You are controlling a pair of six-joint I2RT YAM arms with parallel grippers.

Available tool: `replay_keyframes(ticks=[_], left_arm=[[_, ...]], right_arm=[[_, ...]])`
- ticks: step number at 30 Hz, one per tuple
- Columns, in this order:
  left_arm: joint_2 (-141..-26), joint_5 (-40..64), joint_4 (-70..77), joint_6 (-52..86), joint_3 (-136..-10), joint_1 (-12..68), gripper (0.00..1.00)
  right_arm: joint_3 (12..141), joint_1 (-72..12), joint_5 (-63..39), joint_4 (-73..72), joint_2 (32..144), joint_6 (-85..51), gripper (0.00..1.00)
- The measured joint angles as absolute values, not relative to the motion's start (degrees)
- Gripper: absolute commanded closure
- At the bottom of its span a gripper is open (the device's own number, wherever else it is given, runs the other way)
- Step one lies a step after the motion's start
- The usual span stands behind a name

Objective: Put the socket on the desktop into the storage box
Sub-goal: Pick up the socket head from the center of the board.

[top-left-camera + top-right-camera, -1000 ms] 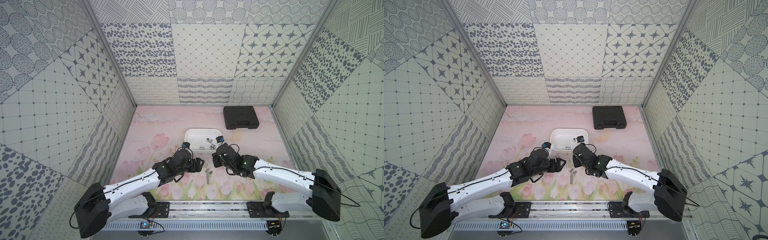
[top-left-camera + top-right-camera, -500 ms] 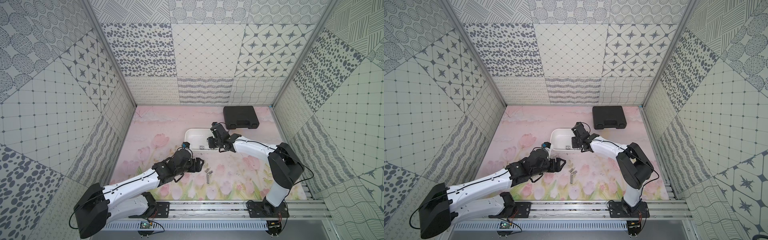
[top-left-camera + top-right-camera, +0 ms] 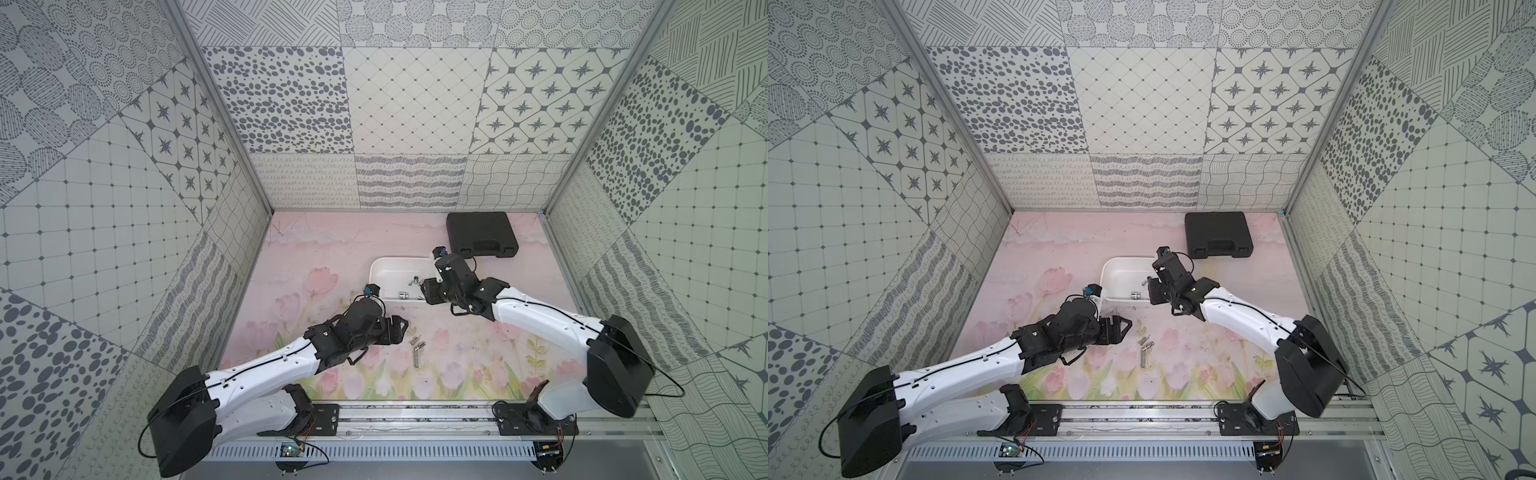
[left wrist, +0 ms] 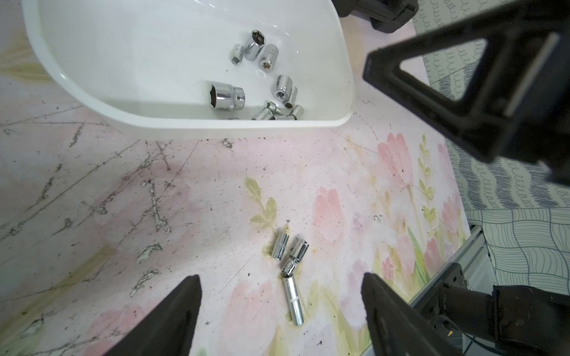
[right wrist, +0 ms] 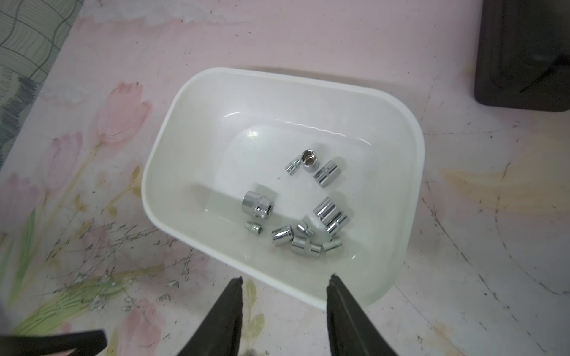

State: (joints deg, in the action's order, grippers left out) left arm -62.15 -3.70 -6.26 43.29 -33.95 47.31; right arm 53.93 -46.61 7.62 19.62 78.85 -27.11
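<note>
Four, perhaps, shiny cylindrical sockets (image 4: pixel 297 250) on desktop (image 4: pixel 123 215).

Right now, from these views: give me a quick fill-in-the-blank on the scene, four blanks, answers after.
1. The sockets on the desktop lie by the left gripper, whose jaws are ___.
2. The right gripper, open, holds ___.
3. The storage box is ___ in colour.
4. The closed case beyond the box is ___ in colour.
Missing words: open; nothing; white; black.
</note>
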Motion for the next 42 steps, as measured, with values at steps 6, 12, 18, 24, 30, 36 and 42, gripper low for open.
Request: replay_keyframes(ticks=[6, 12, 18, 24, 30, 36, 42], left_arm=[[-61.58, -4.38, -6.31, 43.29, -33.95, 47.31, 0.14], [-61.25, -5.3, -6.33, 43.29, -33.93, 47.31, 0.14], [-61.32, -5.8, -6.35, 43.29, -33.93, 47.31, 0.14], [-61.1, -6.13, -6.5, 43.29, -33.93, 47.31, 0.14], [-60.62, -6.15, -6.55, 43.29, -33.93, 47.31, 0.14], [-60.31, -6.17, -6.7, 43.29, -33.71, 47.33, 0.14], [-60.29, -6.2, -6.7, 43.29, -33.69, 47.33, 0.14]], right_arm=[[38.48, -64.77, 15.29, 18.09, 66.17, -34.63, 0.5], [31.73, -77.36, 24.49, 16.69, 68.03, -44.86, 0.5], [35.86, -81.34, 29.85, 13.89, 82.65, -50.65, 0.54], [40.66, -81.34, 31.94, 12.64, 90.83, -52.21, 0.56], [42.02, -80.64, 33.06, 11.94, 92.23, -53.43, 0.61], [42.28, -80.27, 33.08, 12.03, 94.13, -54.11, 0.68], [42.28, -80.27, 33.34, 12.51, 94.83, -55.42, 0.75]])
